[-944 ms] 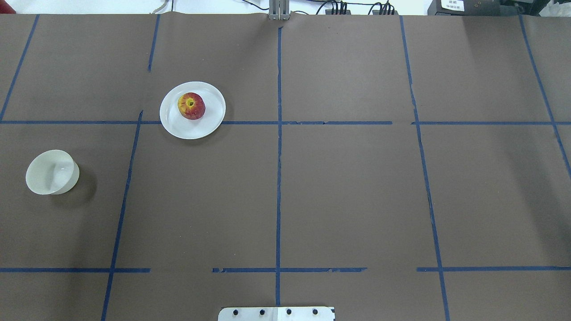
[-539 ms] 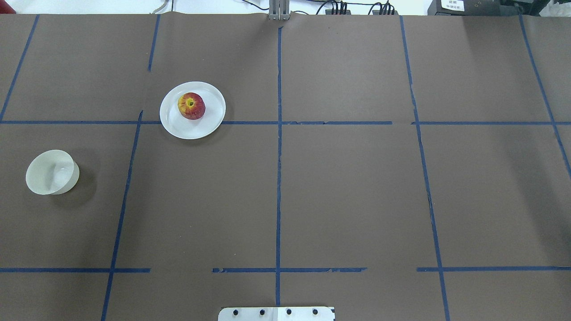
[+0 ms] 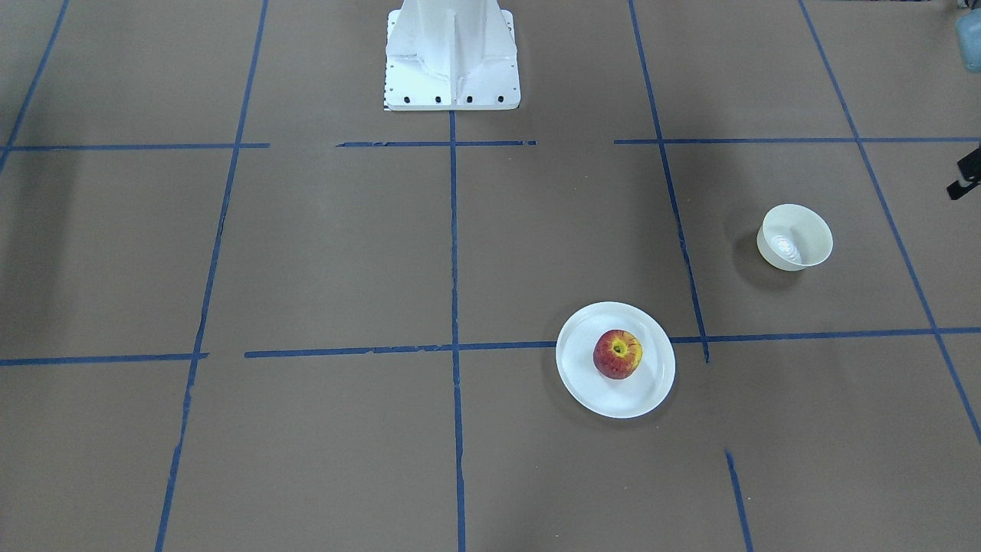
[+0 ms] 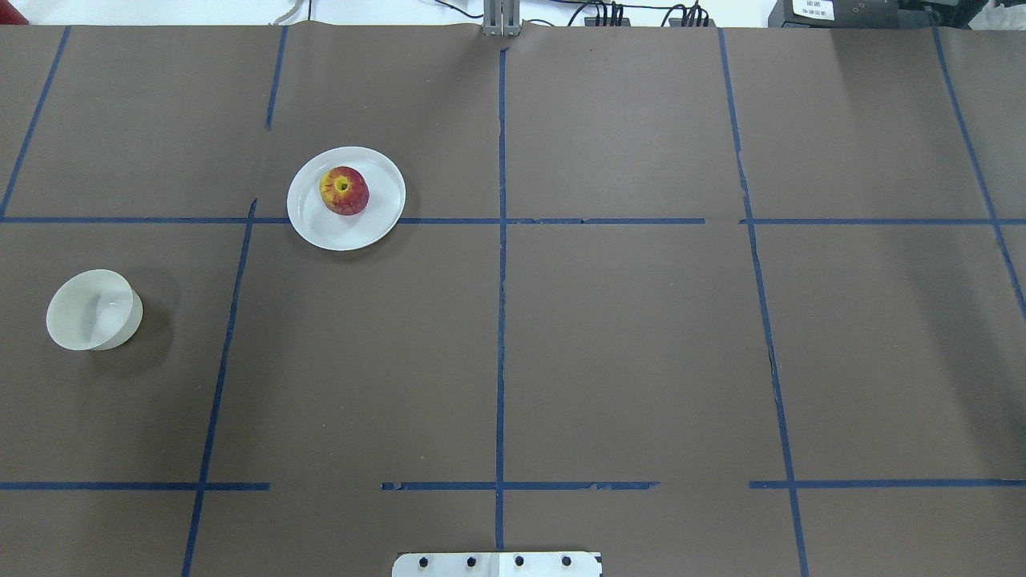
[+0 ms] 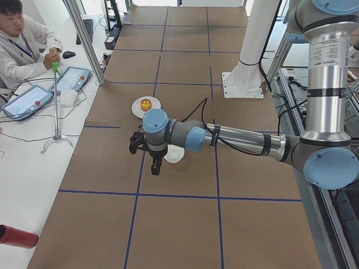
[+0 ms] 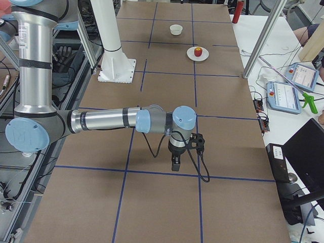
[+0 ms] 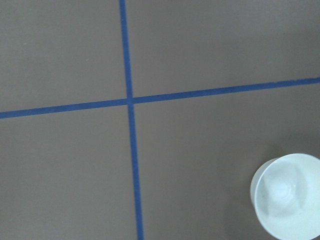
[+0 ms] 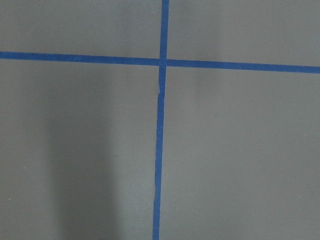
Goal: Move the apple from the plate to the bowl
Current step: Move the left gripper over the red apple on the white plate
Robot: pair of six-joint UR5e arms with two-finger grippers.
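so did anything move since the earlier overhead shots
Nothing visibly changed in the overhead view. The apple is on the plate as before, and the empty bowl stands in the same spot, apart from them.

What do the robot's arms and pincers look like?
The left arm and right arm are silver tubes with grey rounded joints and light-blue caps. The left pincer and right pincer are small and black; black cables loop by each wrist.
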